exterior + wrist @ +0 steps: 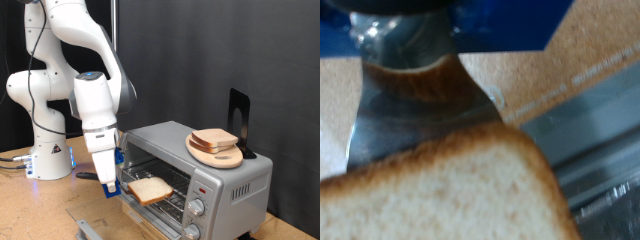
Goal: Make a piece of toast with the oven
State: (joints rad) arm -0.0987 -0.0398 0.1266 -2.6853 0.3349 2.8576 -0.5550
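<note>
**Slice held at the oven mouth**

At the left of the exterior view stands the white arm, its forearm slanting down toward the lower centre of the frame. There the gripper (113, 186) is clamped on a spatula that carries the piece of toast (150, 189), which juts out toward the exterior view's right and sits at the open front of the oven (205, 172), over the wire rack (172, 197). The wrist view shows the spatula: its metal blade runs under the slice, and the pale crumb (440, 200) fills the lower part of that picture. Whether the slice already rests on the rack cannot be told.

Further right, on the oven's roof, a round wooden plate (215, 154) carries two more slices, stacked, with a black stand (238, 120) just behind it.

The hold is on the spatula only, so the soft bread may droop or slide. If it tilts, its free corner could catch the rack wires or the door frame and slip off. The two knobs (196, 218) sit in the lower right.
</note>
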